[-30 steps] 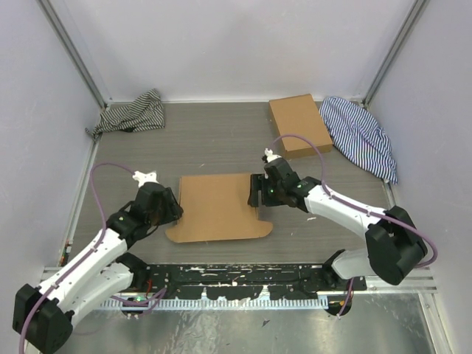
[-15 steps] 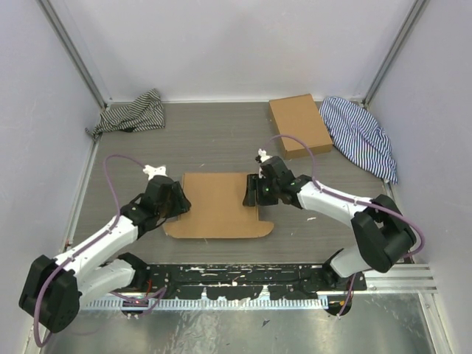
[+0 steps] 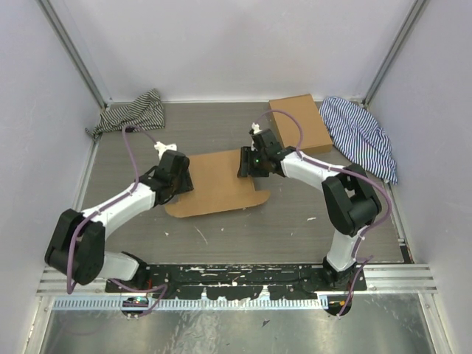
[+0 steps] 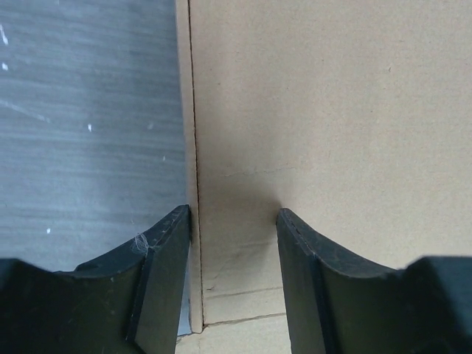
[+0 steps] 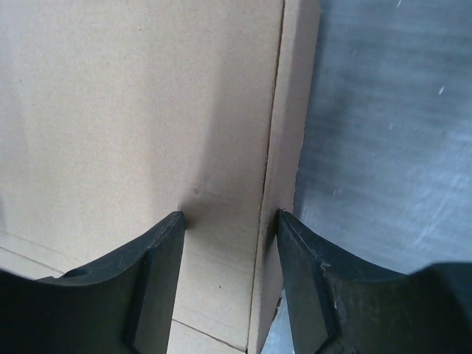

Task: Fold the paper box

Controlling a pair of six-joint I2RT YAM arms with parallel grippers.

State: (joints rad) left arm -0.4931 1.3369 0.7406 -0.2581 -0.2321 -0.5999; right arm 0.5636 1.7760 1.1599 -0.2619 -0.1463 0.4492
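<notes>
Since the shot a second back, both arms have reached out from their bases and carried the paper box (image 3: 217, 193) with them. It now lies flat mid-table, further from the near edge than before and turned a little, its right end further out than its left. The rounded tab at its near right corner still sticks out. On the box's left edge sits the left gripper (image 3: 183, 177) and on its right edge the right gripper (image 3: 245, 164), at the same spots on the cardboard as earlier. Left wrist view: jaws apart, tips down at the cardboard. One finger (image 4: 166, 251) is at the outer edge, where a narrow strip meets the table (image 4: 88, 110), and the other is on the main panel, with a crease running between them. Right wrist view is the mirror of that: jaws apart, one finger (image 5: 158, 258) on the panel, the other at the rim of the narrow side strip next to bare table. Each pair grips an edge of the box. The small square box (image 3: 299, 124) at the back right, the striped cloth (image 3: 361, 136) beside it and the second cloth (image 3: 133, 113) in the back left corner haven't moved.
</notes>
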